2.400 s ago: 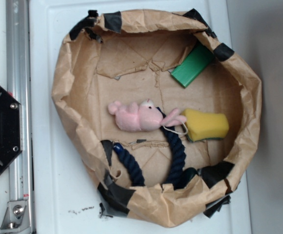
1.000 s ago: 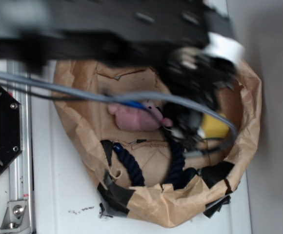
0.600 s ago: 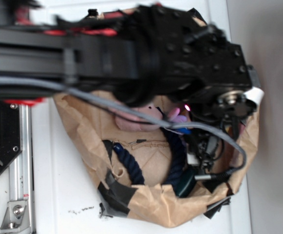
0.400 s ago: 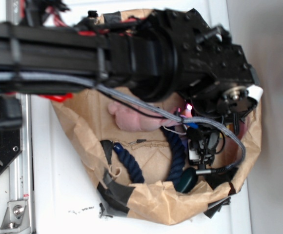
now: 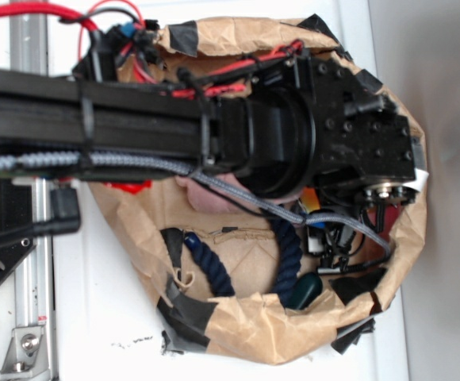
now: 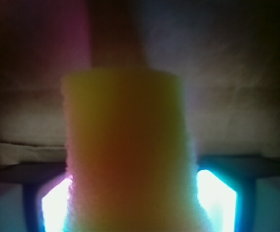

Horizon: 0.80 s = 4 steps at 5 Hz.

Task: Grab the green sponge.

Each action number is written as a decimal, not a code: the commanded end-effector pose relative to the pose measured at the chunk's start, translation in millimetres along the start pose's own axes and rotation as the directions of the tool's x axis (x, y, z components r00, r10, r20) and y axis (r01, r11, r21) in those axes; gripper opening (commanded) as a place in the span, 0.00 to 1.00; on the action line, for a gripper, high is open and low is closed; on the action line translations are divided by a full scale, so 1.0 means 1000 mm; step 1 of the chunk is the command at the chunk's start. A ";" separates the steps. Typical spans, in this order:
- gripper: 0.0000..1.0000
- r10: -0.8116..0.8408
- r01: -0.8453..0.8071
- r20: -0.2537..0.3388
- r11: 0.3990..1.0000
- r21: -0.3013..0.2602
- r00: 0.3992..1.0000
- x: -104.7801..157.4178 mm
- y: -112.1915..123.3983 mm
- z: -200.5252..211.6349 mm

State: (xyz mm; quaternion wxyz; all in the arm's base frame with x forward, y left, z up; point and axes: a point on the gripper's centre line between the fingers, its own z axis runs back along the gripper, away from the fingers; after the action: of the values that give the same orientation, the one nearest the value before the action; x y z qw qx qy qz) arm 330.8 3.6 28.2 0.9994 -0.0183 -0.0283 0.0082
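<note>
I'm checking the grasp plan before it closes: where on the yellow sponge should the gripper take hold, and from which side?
Across the sponge's two long foam flanks, coming straight down from above. In the wrist view it sits centred, its parallel sides facing outward to either side. Foam is soft, so expect some squash. The arm hides it in the exterior view.

Green sponge (image 6: pixel 125 150): soft yellow foam block w/ rounded edges, fills centre of wrist view, very close to lens, blurred. Stands tall in frame against brown paper. Green scouring face not visible. In exterior view it's hidden under the arm.

Exterior straight overhead of paper bin (image 5: pixel 254 333); wrist close-up on green sponge (image 6: pixel 128 150) inside.
</note>
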 end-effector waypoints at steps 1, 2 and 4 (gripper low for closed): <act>0.00 0.032 -0.029 0.101 0.999 -0.032 0.994 -0.012 0.019 0.098; 0.00 0.118 -0.119 0.019 0.991 0.064 0.993 -0.036 0.027 0.134; 0.00 0.096 -0.098 0.026 0.990 0.106 0.995 -0.065 0.025 0.171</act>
State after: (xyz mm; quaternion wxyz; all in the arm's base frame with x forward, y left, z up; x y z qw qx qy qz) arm 253.2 39.9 178.3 0.9975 0.0340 -0.0091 0.0616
